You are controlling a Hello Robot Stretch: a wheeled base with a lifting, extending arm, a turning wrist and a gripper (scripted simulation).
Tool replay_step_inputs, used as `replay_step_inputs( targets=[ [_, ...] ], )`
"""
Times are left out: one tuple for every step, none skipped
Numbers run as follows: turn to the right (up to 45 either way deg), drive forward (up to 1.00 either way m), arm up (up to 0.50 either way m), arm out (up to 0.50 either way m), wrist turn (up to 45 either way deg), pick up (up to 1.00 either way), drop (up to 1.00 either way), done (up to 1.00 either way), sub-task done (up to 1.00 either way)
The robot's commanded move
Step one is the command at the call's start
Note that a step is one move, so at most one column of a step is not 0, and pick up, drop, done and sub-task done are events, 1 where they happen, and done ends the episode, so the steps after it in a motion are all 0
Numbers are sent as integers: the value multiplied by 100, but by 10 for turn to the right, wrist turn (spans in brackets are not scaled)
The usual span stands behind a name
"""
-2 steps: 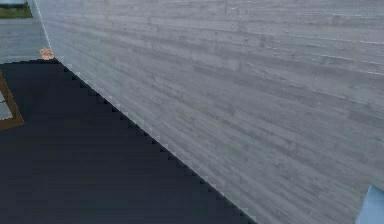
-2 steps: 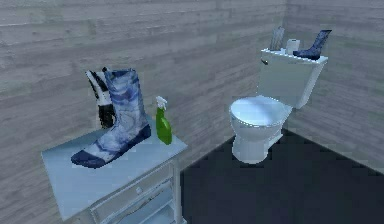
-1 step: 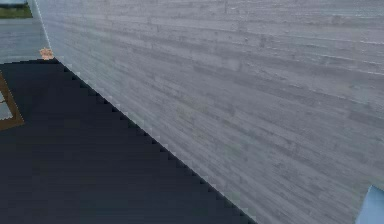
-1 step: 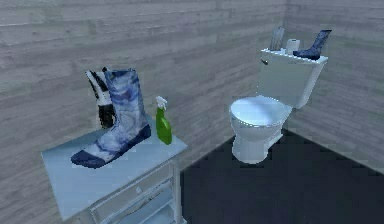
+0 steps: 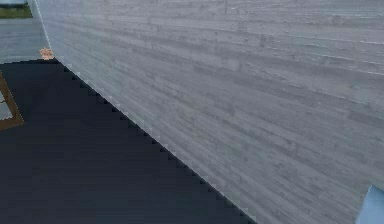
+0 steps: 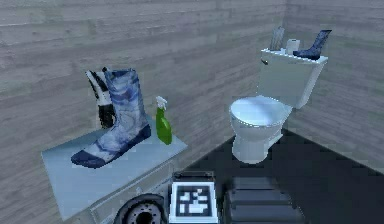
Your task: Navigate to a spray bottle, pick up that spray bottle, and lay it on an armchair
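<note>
Forward view, left to right.
- Rug corner [image 5: 8, 112], brown-edged, at the left margin on the dark floor [image 5: 90, 160].
- Small orange object [image 5: 45, 53], far off at the wall's foot; too small to name.
- Grey plank wall [image 5: 240, 90], running away on a slant, close on the right.

Arm side view, left to right.
- Pale counter [image 6: 60, 170], low against the plank wall.
- Blue-and-white boot [image 6: 118, 120], upright on the counter, toe toward the left.
- Gripper [image 6: 143, 212], dark body at the bottom edge below the counter's front. Its far end cannot be made out, so whether the fingers are apart or together, and whether anything is held, cannot be told.
- Spray bottle [image 6: 163, 122], green with a white trigger head. It stands upright on the counter just beside the boot, near the counter's right end.
- White marker square [image 6: 193, 198], then the dark arm bar [image 6: 262, 200].
- White toilet [image 6: 258, 125], lid down, with a few small items on its cistern [image 6: 292, 75].

Hazards, as judged: the bottle is tall, narrow and easily tipped. A reach that brushes the boot could push it into the bottle. A nudge toward the counter's right end could send the bottle to the floor. The wall close behind leaves little margin for over-extension.
</note>
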Motion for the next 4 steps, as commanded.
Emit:
replay_step_inputs(
  targets=[
    [0,0,0,46,0,0,0,0,0],
    [0,0,0,0,450,0,0,0,0],
    [0,0,0,0,450,0,0,0,0],
    [0,0,0,0,450,0,0,0,0]
  ],
)
